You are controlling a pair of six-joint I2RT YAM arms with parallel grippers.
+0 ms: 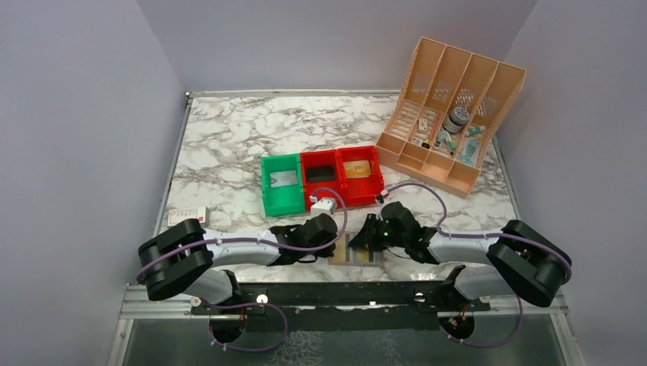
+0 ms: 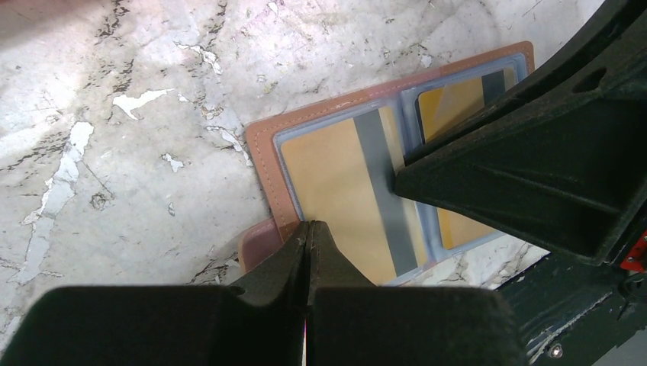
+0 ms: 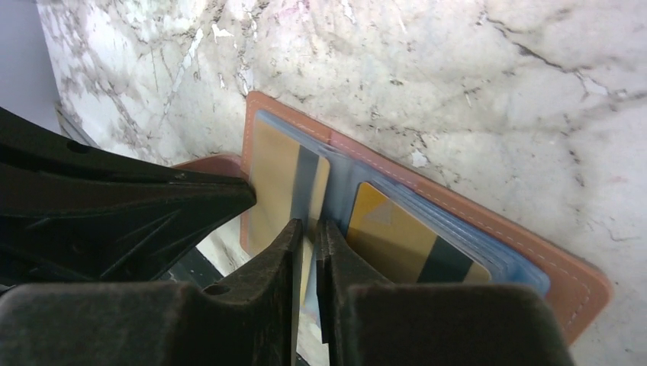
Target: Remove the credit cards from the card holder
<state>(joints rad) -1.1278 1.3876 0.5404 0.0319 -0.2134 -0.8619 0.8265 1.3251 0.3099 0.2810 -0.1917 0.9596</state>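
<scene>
- Brownish-pink card holder (image 1: 365, 252) lies open and flat on the marble desk (image 1: 229, 145), at the near edge between the two arms.
- Two yellow cards sit in its clear pockets, one with a grey stripe (image 2: 336, 183) and one with a dark stripe (image 3: 404, 244).
- Left pincer (image 2: 309, 232) is closed tight, its tips at the holder's edge.
- Right pincer (image 3: 307, 240) stands at the grey-striped card's inner edge, its fingers a sliver apart with yellow in the gap. Whether it grips the card, I cannot tell.
</scene>
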